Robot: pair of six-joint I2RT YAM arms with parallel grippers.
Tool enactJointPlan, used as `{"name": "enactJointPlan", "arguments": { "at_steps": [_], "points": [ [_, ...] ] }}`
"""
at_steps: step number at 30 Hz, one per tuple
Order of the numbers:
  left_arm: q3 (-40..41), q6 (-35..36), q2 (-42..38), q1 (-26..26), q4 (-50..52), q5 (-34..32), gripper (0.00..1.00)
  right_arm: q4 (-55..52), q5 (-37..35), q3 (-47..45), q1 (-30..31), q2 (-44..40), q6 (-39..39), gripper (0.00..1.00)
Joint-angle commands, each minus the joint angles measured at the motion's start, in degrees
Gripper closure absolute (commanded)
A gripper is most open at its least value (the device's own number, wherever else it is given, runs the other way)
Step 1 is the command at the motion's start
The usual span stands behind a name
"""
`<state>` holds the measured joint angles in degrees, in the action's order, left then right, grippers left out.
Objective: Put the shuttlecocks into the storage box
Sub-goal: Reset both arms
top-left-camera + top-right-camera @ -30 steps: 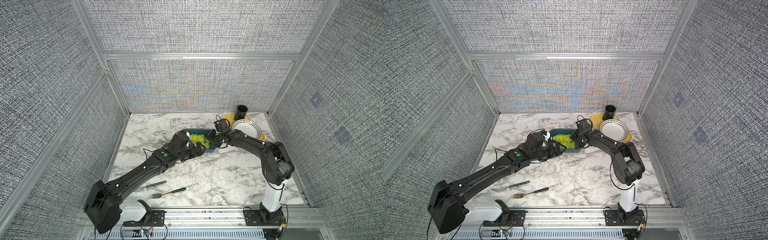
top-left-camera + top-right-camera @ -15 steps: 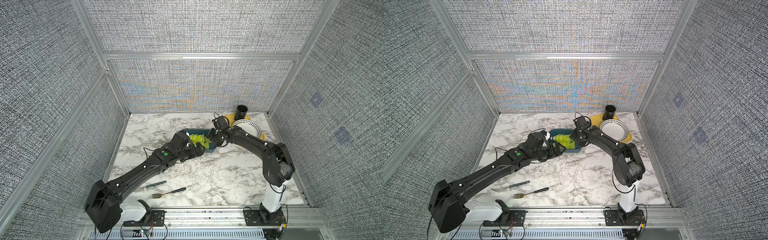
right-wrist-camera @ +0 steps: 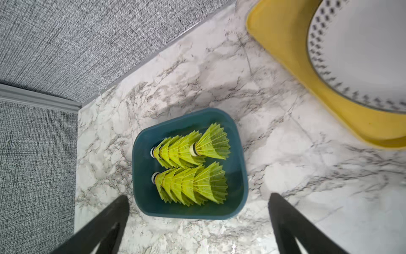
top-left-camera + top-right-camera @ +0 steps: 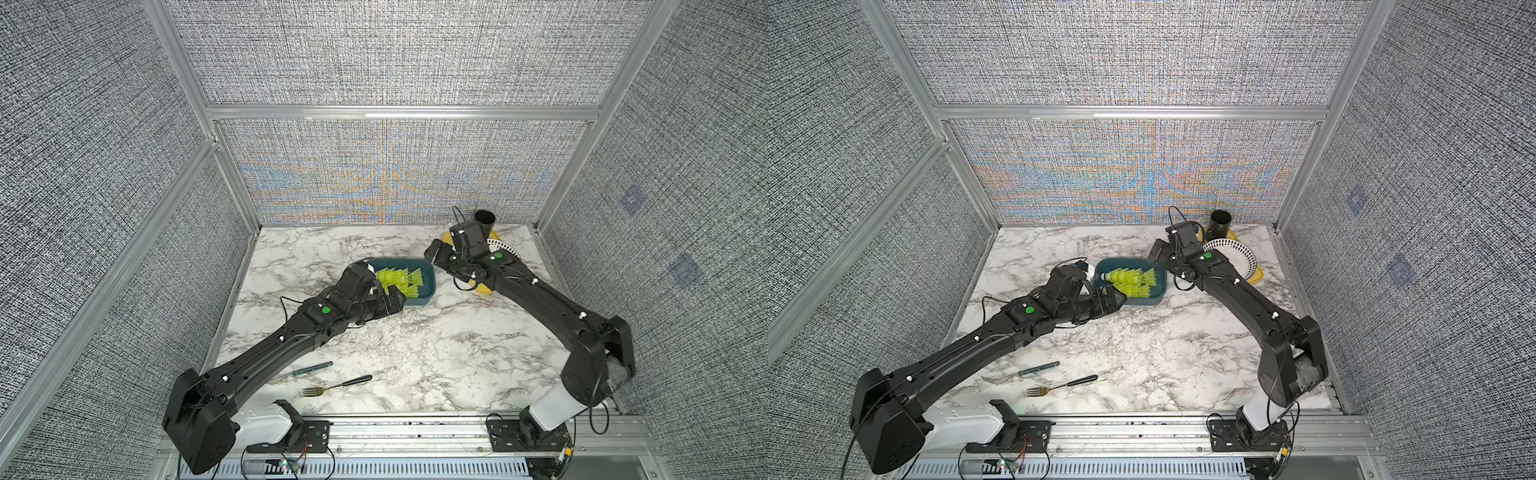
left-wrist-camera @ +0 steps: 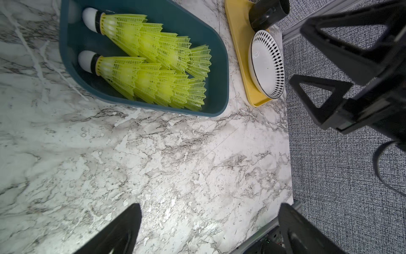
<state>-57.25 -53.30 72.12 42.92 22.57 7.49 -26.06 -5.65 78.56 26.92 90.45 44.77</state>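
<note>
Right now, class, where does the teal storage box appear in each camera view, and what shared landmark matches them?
Both top views: storage box at mid-table, toward the back, between the arms' ends.
Left wrist: box beyond the open left gripper, across bare marble.
Right wrist: box directly ahead of the open right gripper.
Shared landmark: the yellow tray beside the box, in every view.

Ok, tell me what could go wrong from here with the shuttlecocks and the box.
1. The end shuttlecock sits only loosely in its row; a bump to the box might tip it out of line.
2. The open left gripper hangs well above the table, but could shove the box if it came down against the near wall.
3. The right arm runs close by the bowl and may clip it on the way back.
</note>
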Motion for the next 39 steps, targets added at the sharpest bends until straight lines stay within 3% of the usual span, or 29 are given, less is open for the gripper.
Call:
{"name": "enactJointPlan", "arguments": {
  "at_steps": [1, 7, 14, 19, 22, 27, 33, 35, 39],
  "points": [
    [0.32, 0.74, -0.86, -0.11, 2.07, -1.11, 0.0, -0.03, -3.55, -4.02, -1.17, -4.51, -7.63, 0.01],
    [-0.08, 1.09, -2.09, -0.2, 6.11, -3.46, 0.0, 2.53, -8.94, -11.02, -1.78, -16.82, -16.43, 0.01],
    [-3.2, 4.81, -2.32, -0.2, 14.25, -9.27, 0.0, -0.82, -18.23, -12.4, -2.22, -25.86, -22.42, 0.01],
    [-7.14, 7.06, -0.23, -0.29, 21.6, -13.01, 0.0, 0.03, -14.74, -15.51, -6.48, -32.44, -26.22, 0.01],
    [-9.15, 6.52, 0.68, -0.61, 26.04, -18.91, 0.0, 1.8, -12.83, -19.62, -11.2, -36.14, -27.01, 0.01],
    [-8.86, 7.83, 1.9, -8.54, 27.74, -18.05, 0.0, 8.65, -9.41, -28.21, -21.57, -40.8, -26.0, 0.01],
    [-0.82, 15.11, -1.69, -9.68, 16.87, -39.34, 0.0, 23.82, -16.47, -41.52, -24.29, -42.68, -24.89, 0.01],
    [1.59, 19.23, -1.47, -9.84, 12.7, -44.31, 0.0, 30.67, -17.99, -47.36, -24.35, -42.26, -23.13, 0.01],
    [5.09, 28.41, 2.81, -10.82, 4.97, -50.53, 0.0, 41.1, -14.37, -54.6, -24.21, -36.81, -25.99, 0.01]
  ]
}}
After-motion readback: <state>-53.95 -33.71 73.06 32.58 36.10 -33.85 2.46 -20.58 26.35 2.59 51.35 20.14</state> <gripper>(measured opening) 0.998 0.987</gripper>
